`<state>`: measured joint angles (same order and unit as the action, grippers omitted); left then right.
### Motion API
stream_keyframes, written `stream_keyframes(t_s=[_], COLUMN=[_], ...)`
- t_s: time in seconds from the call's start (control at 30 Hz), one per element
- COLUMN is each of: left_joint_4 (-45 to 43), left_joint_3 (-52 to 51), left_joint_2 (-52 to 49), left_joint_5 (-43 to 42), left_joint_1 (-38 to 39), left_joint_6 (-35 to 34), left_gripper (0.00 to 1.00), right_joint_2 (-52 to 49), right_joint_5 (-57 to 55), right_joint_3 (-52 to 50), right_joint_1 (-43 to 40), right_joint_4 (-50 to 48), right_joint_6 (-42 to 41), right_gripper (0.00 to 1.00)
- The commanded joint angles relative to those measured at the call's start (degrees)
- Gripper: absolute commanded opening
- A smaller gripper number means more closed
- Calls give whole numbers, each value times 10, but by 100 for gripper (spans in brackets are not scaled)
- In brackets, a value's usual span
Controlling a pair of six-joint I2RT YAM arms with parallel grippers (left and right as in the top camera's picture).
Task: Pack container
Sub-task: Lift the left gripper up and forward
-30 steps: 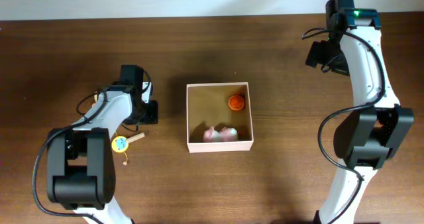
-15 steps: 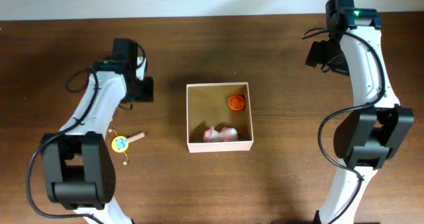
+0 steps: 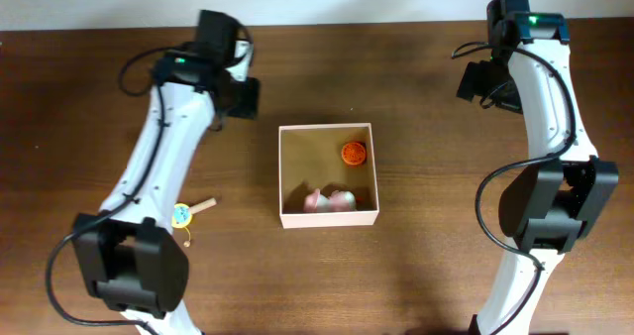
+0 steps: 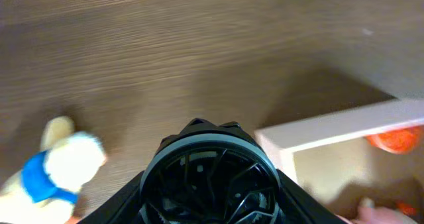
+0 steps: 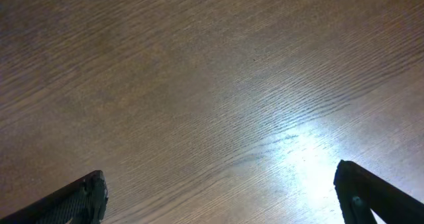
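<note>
The box lies near the left gripper, which is about half open, while the right gripper is spread wide, well apart from it.

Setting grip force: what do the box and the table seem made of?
The container looks like thin cardboard: matte white outer walls, tan-brown inside, crisp straight edges. The table looks like dark wood or wood-grain laminate, I cannot tell which: fine grain lines, and a soft glare in the right wrist view suggests a smooth satin finish.
</note>
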<state>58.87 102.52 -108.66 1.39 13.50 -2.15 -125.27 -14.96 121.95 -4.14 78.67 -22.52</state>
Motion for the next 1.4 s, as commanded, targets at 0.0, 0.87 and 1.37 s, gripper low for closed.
stream_keyframes(t_s=[0.0,0.87,1.37], left_joint_4=[8,42,11], left_joint_3=[13,-33,-34], left_joint_2=[-1,-59,-145], left_joint_5=[0,15,14], left_joint_1=[45,203,203], left_joint_6=[5,5,5], left_gripper=[41,38,37], right_joint_2=[2,2,2], right_joint_5=[-1,-1,-1], right_joint_3=[1,1,1], right_joint_1=[0,0,0], right_joint_4=[0,0,0], right_joint_6=[-7,-7,-7], right_gripper=[99,99,99])
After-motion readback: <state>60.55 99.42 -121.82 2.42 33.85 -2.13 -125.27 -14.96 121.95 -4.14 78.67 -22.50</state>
